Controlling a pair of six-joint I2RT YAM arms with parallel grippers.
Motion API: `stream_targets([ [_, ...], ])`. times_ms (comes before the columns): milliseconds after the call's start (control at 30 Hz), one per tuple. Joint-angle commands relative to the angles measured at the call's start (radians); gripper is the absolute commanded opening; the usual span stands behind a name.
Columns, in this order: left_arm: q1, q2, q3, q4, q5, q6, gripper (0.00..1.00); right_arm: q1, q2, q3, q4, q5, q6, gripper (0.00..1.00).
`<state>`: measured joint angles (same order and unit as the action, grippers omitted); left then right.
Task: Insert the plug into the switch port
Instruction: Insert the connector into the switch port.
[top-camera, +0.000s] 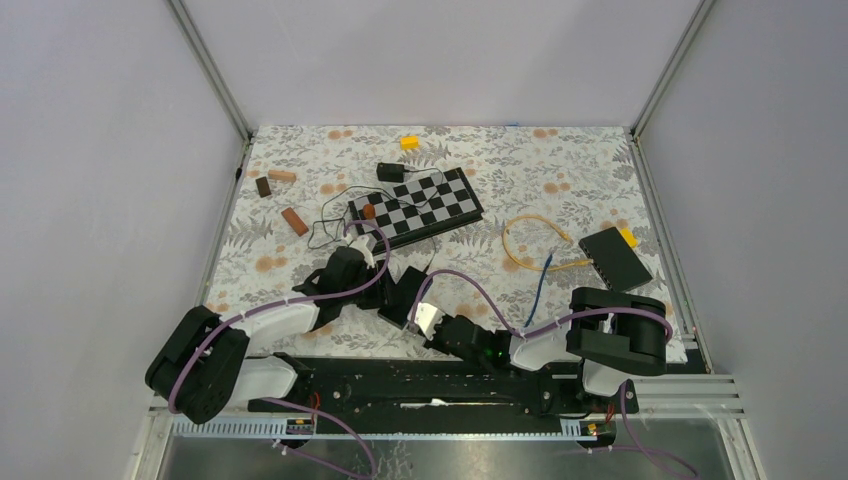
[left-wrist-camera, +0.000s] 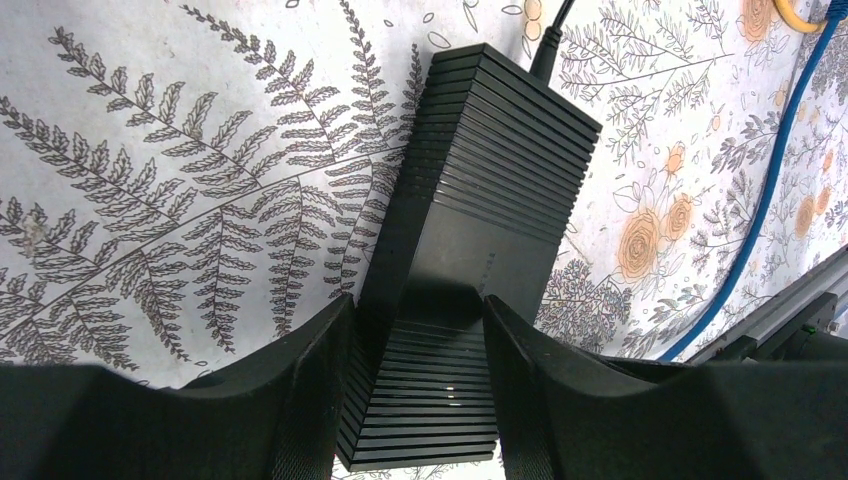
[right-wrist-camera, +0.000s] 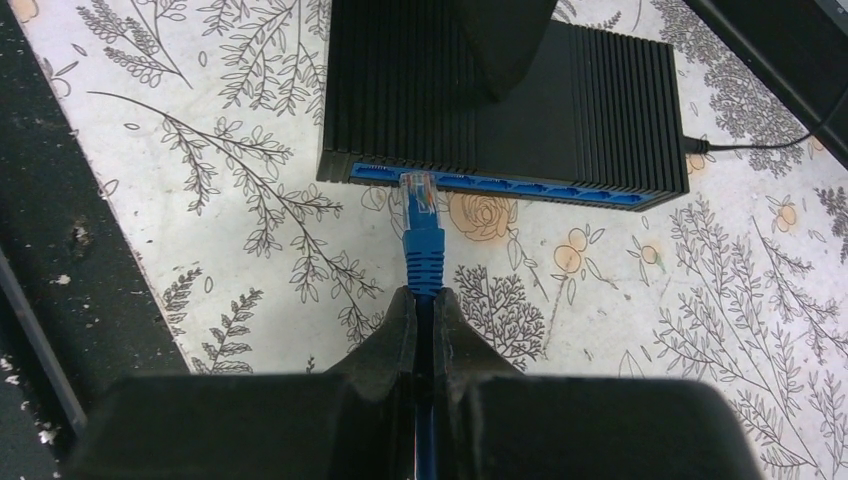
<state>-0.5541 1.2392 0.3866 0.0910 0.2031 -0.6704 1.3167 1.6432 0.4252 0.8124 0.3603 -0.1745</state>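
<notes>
The switch (left-wrist-camera: 480, 200) is a black ribbed box lying on the patterned cloth, with a black lead leaving its far end. My left gripper (left-wrist-camera: 418, 305) is part open around the switch, one finger at each long side. In the right wrist view the switch (right-wrist-camera: 600, 110) shows a row of blue ports (right-wrist-camera: 540, 188) along its near face. The plug (right-wrist-camera: 420, 200) is clear-tipped with a blue boot, and its tip is at the mouth of a port near the left end of the row. My right gripper (right-wrist-camera: 425, 295) is shut on the blue cable just behind the boot.
A chessboard (top-camera: 420, 205), a small black adapter (top-camera: 390, 172), wooden blocks (top-camera: 294, 221) and a yellow block (top-camera: 409, 142) lie further back. A yellow cable loop (top-camera: 530, 240) and a black box (top-camera: 613, 258) sit to the right. The blue cable (top-camera: 540, 285) trails right. The black base rail (right-wrist-camera: 60, 250) runs close by.
</notes>
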Motion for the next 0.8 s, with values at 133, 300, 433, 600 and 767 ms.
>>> stream_targets([
  [133, -0.001, 0.019, 0.008, -0.036, 0.028, 0.012, 0.51, -0.005, 0.011, 0.044, 0.057, 0.082, 0.03, 0.0],
  [300, -0.001, 0.026, 0.005, -0.033, 0.032, 0.015, 0.51, -0.005, 0.021, 0.055, 0.057, 0.081, 0.038, 0.0],
  [433, -0.001, 0.028, 0.005, -0.033, 0.041, 0.014, 0.5, -0.005, 0.029, 0.062, 0.059, 0.076, 0.042, 0.0],
  [600, -0.001, 0.025, 0.002, -0.033, 0.046, 0.014, 0.47, -0.005, 0.032, 0.069, 0.06, 0.08, 0.048, 0.0],
  [767, -0.001, 0.017, -0.009, -0.032, 0.059, 0.003, 0.47, -0.005, 0.031, 0.068, 0.06, 0.112, 0.086, 0.0],
])
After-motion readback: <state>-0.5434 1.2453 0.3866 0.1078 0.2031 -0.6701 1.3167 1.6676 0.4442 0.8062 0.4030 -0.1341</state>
